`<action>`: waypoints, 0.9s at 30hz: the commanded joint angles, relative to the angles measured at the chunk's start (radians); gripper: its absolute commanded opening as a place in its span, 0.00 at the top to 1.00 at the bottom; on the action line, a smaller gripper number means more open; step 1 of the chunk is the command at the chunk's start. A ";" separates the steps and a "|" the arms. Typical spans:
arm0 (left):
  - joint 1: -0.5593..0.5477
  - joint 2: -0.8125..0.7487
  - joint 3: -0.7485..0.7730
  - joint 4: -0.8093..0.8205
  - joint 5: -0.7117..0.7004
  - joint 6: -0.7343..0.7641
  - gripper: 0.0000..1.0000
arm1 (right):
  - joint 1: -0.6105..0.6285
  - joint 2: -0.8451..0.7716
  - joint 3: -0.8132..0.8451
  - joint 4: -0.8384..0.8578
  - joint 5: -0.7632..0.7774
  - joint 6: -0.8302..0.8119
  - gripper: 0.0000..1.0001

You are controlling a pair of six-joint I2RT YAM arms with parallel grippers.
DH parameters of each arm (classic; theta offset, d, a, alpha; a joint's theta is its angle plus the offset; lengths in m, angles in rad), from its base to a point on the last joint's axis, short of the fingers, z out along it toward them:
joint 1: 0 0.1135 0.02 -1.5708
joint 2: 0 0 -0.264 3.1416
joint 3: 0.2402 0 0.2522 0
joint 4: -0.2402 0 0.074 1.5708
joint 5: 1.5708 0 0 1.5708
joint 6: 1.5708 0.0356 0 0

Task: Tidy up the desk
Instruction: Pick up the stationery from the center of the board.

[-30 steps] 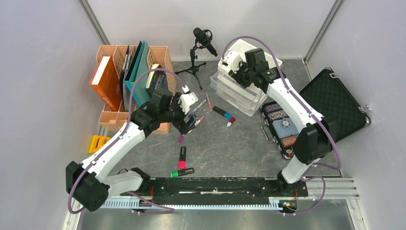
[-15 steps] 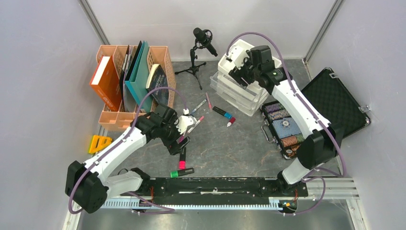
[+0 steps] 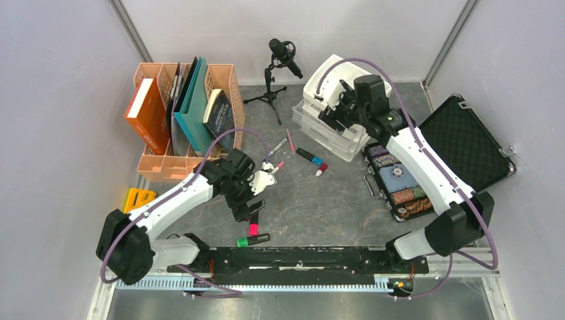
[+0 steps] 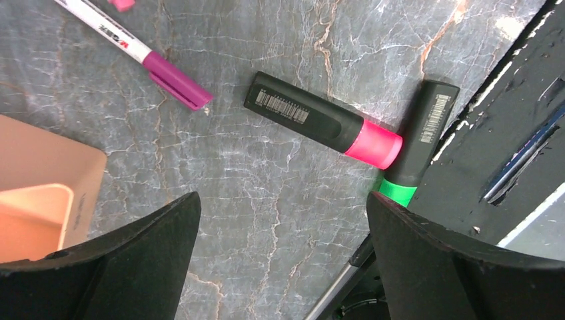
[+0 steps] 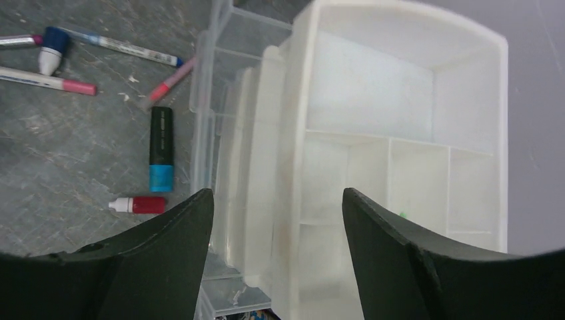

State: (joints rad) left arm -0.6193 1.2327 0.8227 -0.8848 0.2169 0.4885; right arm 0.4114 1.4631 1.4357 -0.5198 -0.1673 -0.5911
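Observation:
The desk (image 3: 333, 200) is dark grey stone with pale veins. Loose markers lie on it. A black highlighter with a pink cap (image 4: 320, 123) touches a green-capped one (image 4: 416, 143) near the front rail. A purple-capped pen (image 4: 143, 57) lies further back. My left gripper (image 4: 283, 200) hovers open over bare desk just short of the pink highlighter (image 3: 254, 227), holding nothing. My right gripper (image 5: 278, 193) stands open and empty above the white compartment tray (image 5: 400, 100), which sits on clear drawers (image 3: 326, 133). A blue-capped marker (image 5: 160, 150) and a small red one (image 5: 138, 205) lie left of the drawers.
An orange file rack with books (image 3: 160, 120) stands at the back left, and a microphone on a tripod (image 3: 280, 57) at the back middle. An open black case with chips (image 3: 466, 143) lies on the right. A yellow object (image 3: 138, 198) sits by the left wall. The black front rail (image 3: 300, 257) borders the highlighters.
My left gripper has moved from the marker cluster toward the near edge, over the pink highlighter's area. My right gripper has opened and risen a little above the white tray.

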 commanded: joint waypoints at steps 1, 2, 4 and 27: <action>-0.003 -0.068 0.003 0.015 -0.002 0.060 0.00 | 0.061 -0.094 0.009 0.026 -0.103 -0.068 0.24; -0.003 -0.063 0.010 0.009 -0.016 0.059 0.01 | 0.079 -0.105 0.003 0.006 -0.132 -0.094 0.24; -0.003 -0.066 0.000 0.010 -0.056 0.084 0.01 | 0.131 -0.138 -0.044 -0.010 -0.153 -0.135 0.24; -0.002 -0.332 -0.124 0.075 -0.186 0.181 0.00 | 0.433 0.218 -0.268 0.243 0.400 -0.081 0.31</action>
State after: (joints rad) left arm -0.6193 0.9215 0.6815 -0.8387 0.0315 0.6674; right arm 0.8421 1.6169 1.1091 -0.3447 0.0685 -0.6769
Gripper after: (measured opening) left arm 0.996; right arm 0.696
